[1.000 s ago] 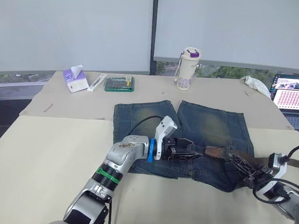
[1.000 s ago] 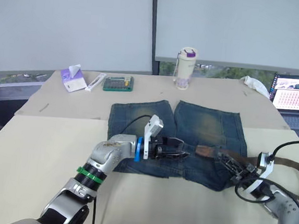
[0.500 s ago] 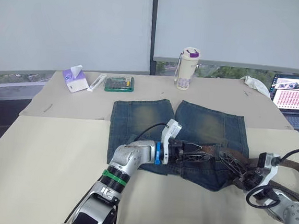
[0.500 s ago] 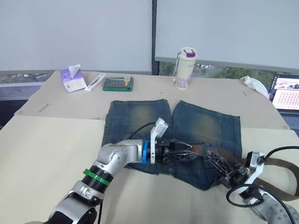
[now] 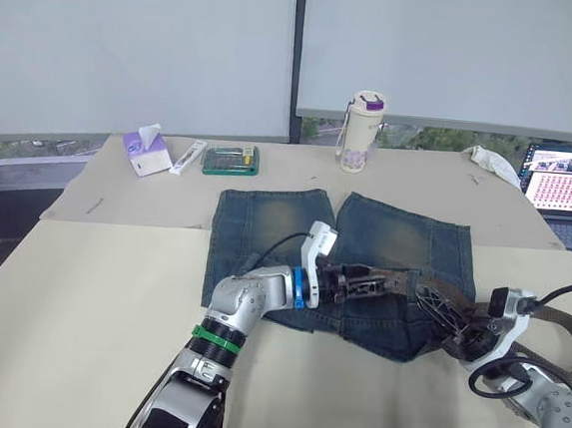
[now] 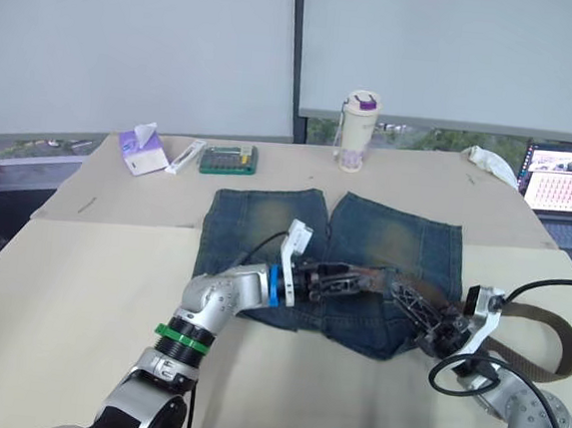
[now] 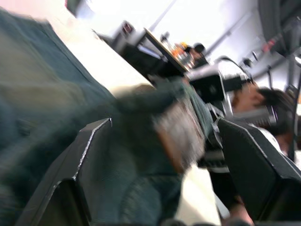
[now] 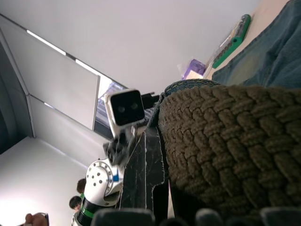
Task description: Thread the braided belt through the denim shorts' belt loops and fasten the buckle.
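My right claw [image 6: 434, 332] clamps the braided belt [image 6: 537, 318]; my left claw [image 5: 360, 284] gapes over the denim shorts [image 5: 265, 227]' waistband. Pulling harder could bunch the denim and jam it.

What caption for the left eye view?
Both grippers work the braided belt along the denim shorts waistband.

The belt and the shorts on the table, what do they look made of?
The braided belt looks like woven cord or leather strands, dull olive-brown; its plaited weave shows plainly. The denim shorts look like blue cotton denim, faded yellowish on the legs, matte and softly creased.
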